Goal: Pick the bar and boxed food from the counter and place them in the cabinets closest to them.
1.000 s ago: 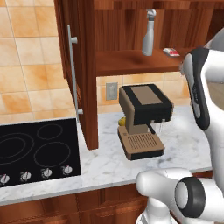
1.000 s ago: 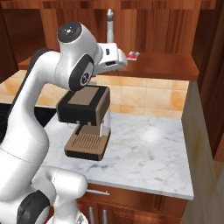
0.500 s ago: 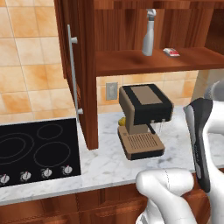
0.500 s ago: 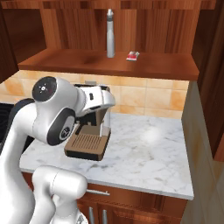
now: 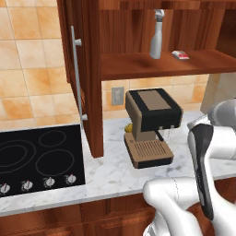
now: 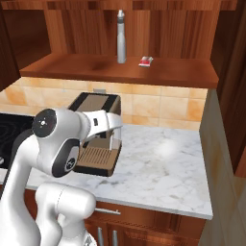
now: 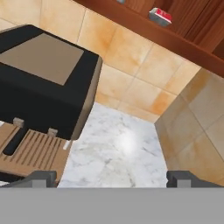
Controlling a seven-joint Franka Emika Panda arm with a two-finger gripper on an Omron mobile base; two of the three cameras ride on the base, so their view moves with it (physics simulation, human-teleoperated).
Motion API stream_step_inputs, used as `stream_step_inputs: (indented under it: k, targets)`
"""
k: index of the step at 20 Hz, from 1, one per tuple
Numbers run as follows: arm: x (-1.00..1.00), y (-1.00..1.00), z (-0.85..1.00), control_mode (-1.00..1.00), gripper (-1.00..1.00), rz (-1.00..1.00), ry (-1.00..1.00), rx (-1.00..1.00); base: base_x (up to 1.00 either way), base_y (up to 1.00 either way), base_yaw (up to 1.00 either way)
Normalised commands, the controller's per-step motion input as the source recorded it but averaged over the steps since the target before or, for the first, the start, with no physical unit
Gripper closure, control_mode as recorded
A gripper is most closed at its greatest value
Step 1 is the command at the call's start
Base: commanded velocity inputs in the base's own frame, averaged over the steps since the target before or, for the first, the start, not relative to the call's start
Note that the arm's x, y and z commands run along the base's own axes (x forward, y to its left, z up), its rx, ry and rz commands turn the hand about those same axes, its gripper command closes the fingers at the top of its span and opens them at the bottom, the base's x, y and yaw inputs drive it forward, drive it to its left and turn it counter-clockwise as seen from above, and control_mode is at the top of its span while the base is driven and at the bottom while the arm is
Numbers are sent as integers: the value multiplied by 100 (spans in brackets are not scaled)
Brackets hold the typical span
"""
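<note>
The bar point(image 5: 179, 54) point(image 6: 145, 61), a small white packet with red ends, lies flat on the plank shelf of the open dark-wood cabinets point(image 5: 152, 67) point(image 6: 120, 72). The hand view catches it at the top, bar point(image 7: 160, 16), on the shelf edge of the cabinets point(image 7: 131, 26). My gripper point(image 7: 111, 178) is open with nothing between its fingertips point(image 7: 41, 177). It is held high in front of the marble counter point(image 7: 118, 153), to the right of the coffee machine and well below the bar. The boxed food is out of view.
A black and tan coffee machine point(image 5: 150, 124) point(image 6: 96, 144) point(image 7: 43, 83) stands on the counter under the shelf. A grey bottle point(image 5: 157, 40) point(image 6: 121, 37) stands on the shelf left of the bar. A black stove point(image 5: 39, 159) lies left. A tall side panel point(image 6: 226, 158) bounds the right.
The arm has drawn back from shelf height and folded back, still well above the counter. The bar has stayed on the shelf, and the gripper has stayed open.
</note>
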Motion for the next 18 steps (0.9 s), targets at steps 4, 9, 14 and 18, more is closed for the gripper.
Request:
stream_step_inputs:
  k: [4,9,14,18]
  targets:
    - [0,0,0,100,-100,0,0,0,-26,0,0]
    - [0,0,0,100,-100,0,0,0,-70,0,0]
    - [0,0,0,100,-100,0,0,0,-77,0,0]
    - [0,0,0,100,-100,0,0,0,-78,0,0]
